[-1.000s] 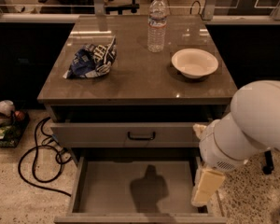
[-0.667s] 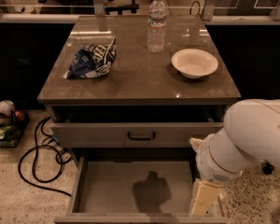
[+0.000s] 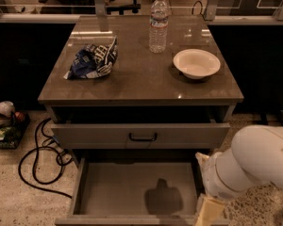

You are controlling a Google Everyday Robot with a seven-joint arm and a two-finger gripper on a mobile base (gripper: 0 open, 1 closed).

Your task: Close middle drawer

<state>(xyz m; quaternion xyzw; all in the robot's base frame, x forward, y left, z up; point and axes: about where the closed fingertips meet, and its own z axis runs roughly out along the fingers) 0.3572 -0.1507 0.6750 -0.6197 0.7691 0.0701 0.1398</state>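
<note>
In the last second my arm [image 3: 257, 161] has sunk lower, and my claw [image 3: 208, 212] now hangs at the right front corner of the middle drawer [image 3: 118, 185]. The claw is wide open. The drawer itself has not moved: it stands pulled far out below the top drawer [image 3: 94, 136], bare inside. I judge that the push has not yet begun.

White arm [image 3: 254, 161] at lower right, bent downward, claw [image 3: 209, 212] at bottom edge
</note>
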